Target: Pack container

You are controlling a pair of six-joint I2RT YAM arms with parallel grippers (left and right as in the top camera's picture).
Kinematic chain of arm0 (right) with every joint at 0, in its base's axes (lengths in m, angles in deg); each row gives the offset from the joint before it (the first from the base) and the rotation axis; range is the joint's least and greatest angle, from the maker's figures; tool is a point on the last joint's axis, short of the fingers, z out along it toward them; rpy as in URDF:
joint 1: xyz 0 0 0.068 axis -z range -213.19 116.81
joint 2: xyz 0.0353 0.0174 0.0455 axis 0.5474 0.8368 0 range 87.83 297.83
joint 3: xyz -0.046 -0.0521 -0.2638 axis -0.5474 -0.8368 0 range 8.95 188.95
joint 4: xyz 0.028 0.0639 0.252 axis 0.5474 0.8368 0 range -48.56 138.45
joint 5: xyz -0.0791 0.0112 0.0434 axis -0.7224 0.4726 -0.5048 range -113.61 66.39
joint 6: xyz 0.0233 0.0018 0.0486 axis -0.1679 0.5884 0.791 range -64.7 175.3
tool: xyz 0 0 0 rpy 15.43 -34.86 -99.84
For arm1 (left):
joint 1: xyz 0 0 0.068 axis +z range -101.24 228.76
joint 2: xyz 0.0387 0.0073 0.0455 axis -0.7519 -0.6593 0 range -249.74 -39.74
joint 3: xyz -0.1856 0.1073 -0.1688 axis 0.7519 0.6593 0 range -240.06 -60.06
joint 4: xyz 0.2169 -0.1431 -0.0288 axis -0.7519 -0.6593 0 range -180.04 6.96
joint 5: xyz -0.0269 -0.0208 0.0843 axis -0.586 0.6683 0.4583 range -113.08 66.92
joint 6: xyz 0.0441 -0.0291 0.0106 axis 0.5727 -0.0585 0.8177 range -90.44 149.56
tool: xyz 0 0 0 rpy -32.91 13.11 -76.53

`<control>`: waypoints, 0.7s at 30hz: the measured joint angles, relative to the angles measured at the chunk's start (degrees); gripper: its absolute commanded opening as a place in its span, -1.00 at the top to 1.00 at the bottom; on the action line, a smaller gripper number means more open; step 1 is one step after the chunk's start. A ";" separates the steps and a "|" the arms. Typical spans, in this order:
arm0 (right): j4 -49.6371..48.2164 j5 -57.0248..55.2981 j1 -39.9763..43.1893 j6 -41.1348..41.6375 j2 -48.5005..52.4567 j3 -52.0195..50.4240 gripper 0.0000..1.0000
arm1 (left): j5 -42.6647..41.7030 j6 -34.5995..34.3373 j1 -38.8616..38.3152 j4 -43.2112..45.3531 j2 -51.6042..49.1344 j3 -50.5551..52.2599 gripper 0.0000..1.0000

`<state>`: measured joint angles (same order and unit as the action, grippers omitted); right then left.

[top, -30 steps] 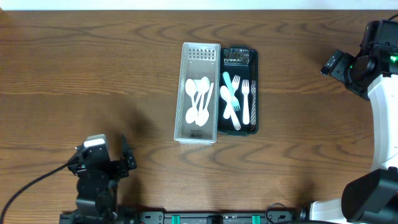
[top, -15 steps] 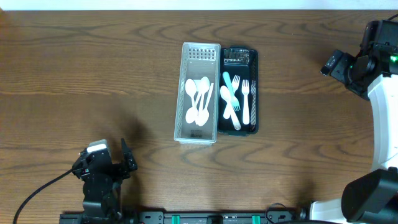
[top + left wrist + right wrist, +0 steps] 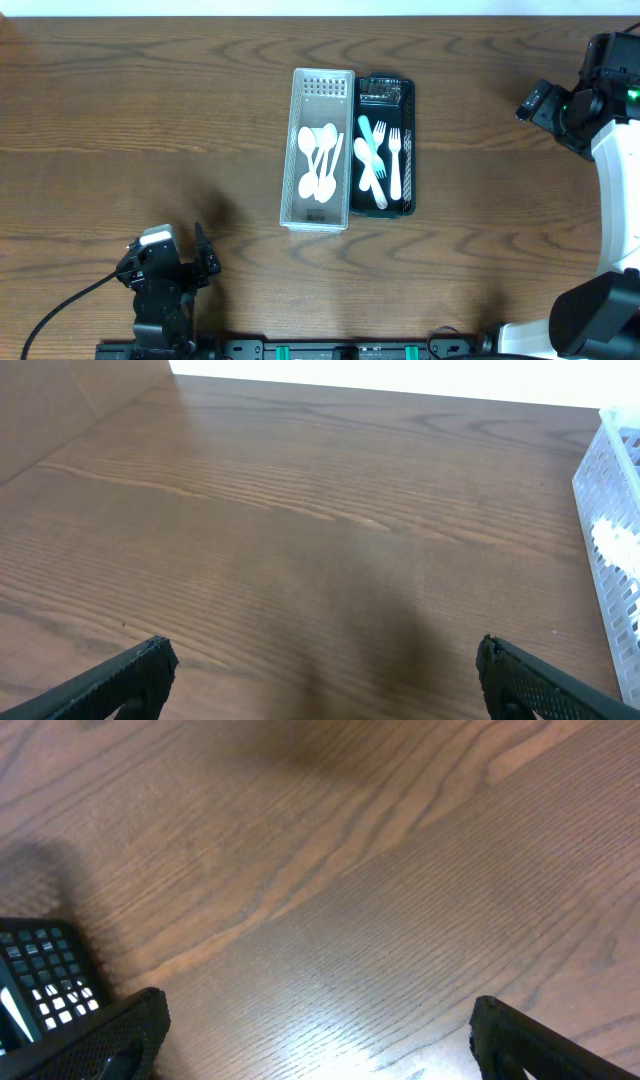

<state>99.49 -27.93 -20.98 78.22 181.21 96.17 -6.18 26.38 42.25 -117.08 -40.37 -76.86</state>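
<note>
Left arm has dropped slightly toward the near edge; right arm unchanged. Left tool [image 3: 325, 670] and right tool [image 3: 320, 1020] both stand wide apart, empty. White basket [image 3: 325, 87] with spoons [image 3: 318, 165] and black tray [image 3: 386, 92] with forks [image 3: 395, 165] sit mid-table, side by side. Cutlery judged light, stiff, slick plastic: pinch mid-handle.

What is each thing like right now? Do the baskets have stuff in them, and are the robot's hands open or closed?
white basket: upright, white spoons lying inside.
black basket: upright beside the white one, forks and a teal utensil lying inside.
left gripper: open, holding nothing.
right gripper: open, holding nothing.
</note>
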 measured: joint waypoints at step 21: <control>0.00 0.00 -0.02 0.00 -1.03 -0.04 -0.98 | 0.00 0.00 0.00 0.00 0.00 0.00 -0.96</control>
<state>99.49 -27.93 -21.01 78.22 180.18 96.13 -6.18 26.38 42.25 -117.08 -40.37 -76.86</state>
